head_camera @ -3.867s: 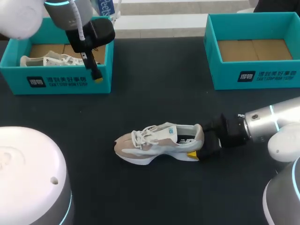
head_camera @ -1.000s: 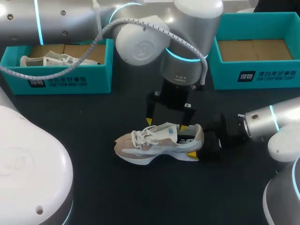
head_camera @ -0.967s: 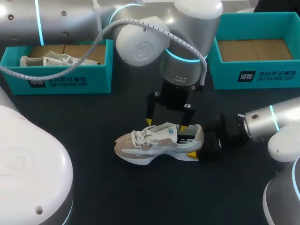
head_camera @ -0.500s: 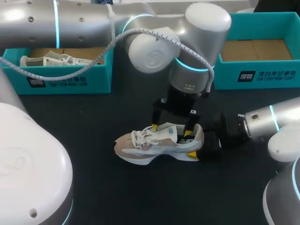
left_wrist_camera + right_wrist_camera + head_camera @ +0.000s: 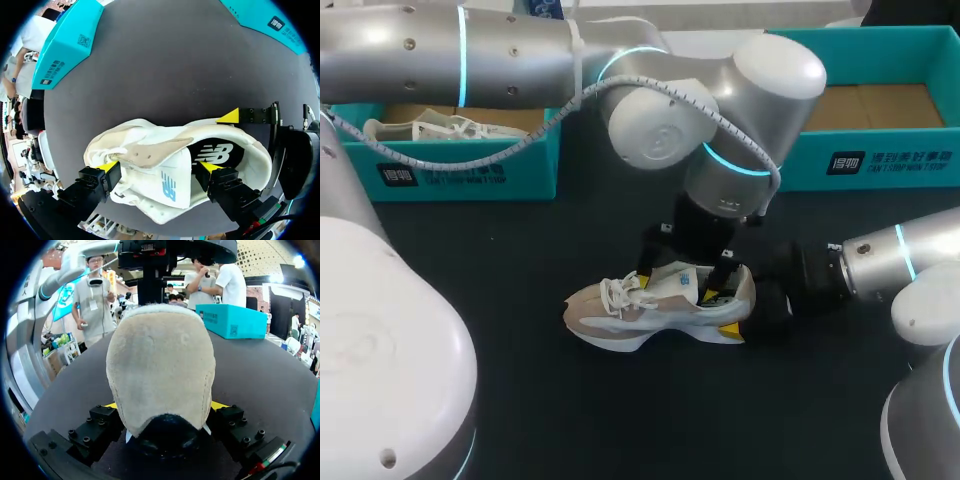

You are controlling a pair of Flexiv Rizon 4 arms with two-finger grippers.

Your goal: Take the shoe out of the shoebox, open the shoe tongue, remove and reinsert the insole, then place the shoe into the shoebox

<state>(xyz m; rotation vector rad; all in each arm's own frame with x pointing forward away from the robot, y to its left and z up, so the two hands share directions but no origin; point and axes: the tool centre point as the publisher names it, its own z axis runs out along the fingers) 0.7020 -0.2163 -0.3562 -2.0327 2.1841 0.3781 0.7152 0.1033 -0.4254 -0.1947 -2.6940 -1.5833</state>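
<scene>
A white and beige shoe (image 5: 640,310) lies on its sole in the middle of the dark table, toe to the left. My right gripper (image 5: 745,305) is shut on its heel, and in the right wrist view the beige heel (image 5: 160,370) fills the gap between the right gripper's (image 5: 165,407) yellow tips. My left gripper (image 5: 682,283) hangs open over the shoe's mouth. In the left wrist view the left gripper (image 5: 157,167) straddles the tongue (image 5: 167,185), one finger by the laces, the other over the black insole (image 5: 220,152).
A teal shoebox (image 5: 470,170) at the back left holds a second white shoe (image 5: 420,128). Another teal shoebox (image 5: 880,160) at the back right shows only its cardboard floor. My left arm (image 5: 520,50) spans the table's back from the left.
My left arm has swung from the left box to the shoe and come down, its open fingers now around the tongue. The right gripper and the shoe have stayed put.
</scene>
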